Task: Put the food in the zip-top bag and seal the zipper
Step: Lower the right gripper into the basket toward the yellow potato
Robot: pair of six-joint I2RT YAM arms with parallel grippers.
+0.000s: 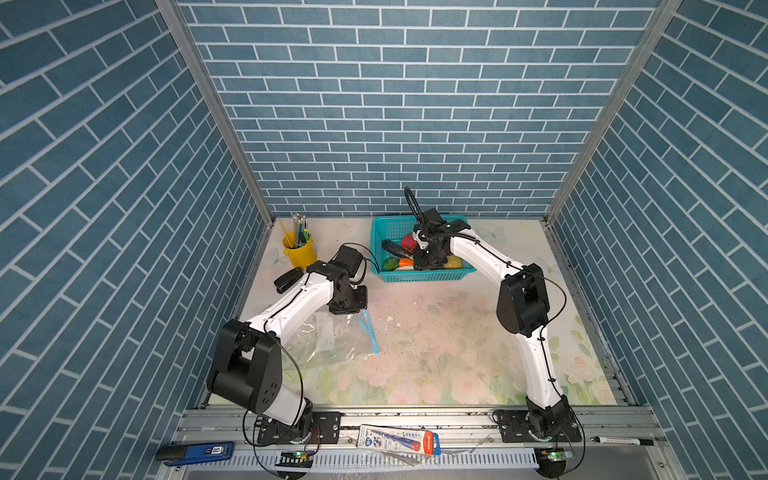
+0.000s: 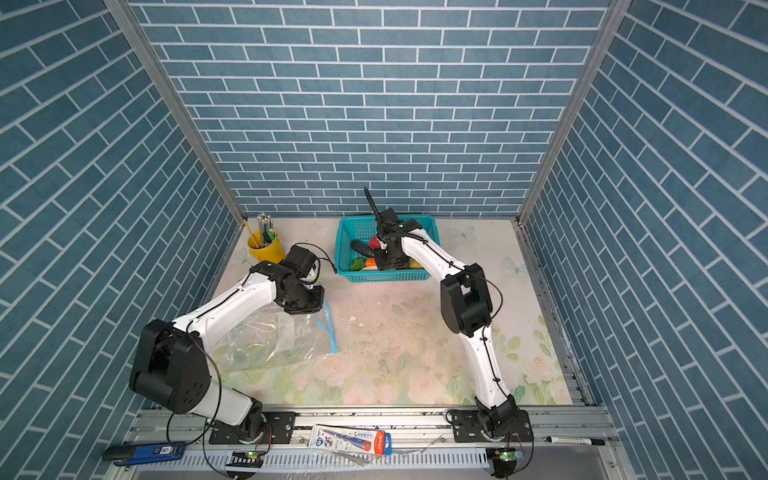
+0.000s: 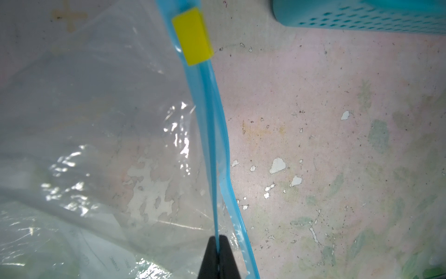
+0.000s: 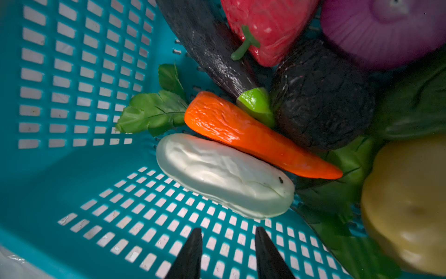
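The floral tabletop (image 1: 436, 357) fills the lower middle of both top views. The left arm (image 1: 291, 307) enters from the lower left of the frame, the right arm (image 1: 536, 345) from the lower right.

The zip-top bag (image 1: 328, 345) (image 2: 270, 336) lies on the tabletop left of centre, held up at the zipper by the left jaws. It is partly under the left arm, with its mouth edge toward the middle of the frame.

The teal basket (image 1: 428, 275) (image 2: 386, 276) stands at upper centre, apart from the bag. The right arm's wrist hangs over it.

The food (image 1: 405, 253) is in the basket. In the right wrist view:
- yellow potato (image 4: 410, 205), lower right;
- purple onion (image 4: 386, 29), upper right;
- red pepper (image 4: 270, 26), top centre;
- dark eggplant (image 4: 210, 48), running diagonally down from the top;
- white radish (image 4: 224, 176), centre;
- orange carrot (image 4: 253, 135), lying against the radish;
- green leaves (image 4: 154, 113), left of the carrot.

The zipper (image 3: 210, 135) (image 1: 370, 328) runs from top centre to bottom centre of the left wrist view. Its two layers part in the lower half. The yellow slider (image 3: 192, 36) sits on it near the top of the frame.

The left jaws are closed on the zipper at bottom centre of the left wrist view. The right jaws stand apart at bottom centre of the right wrist view. Only the basket's side wall shows between them, and they are close to the white radish without touching it.
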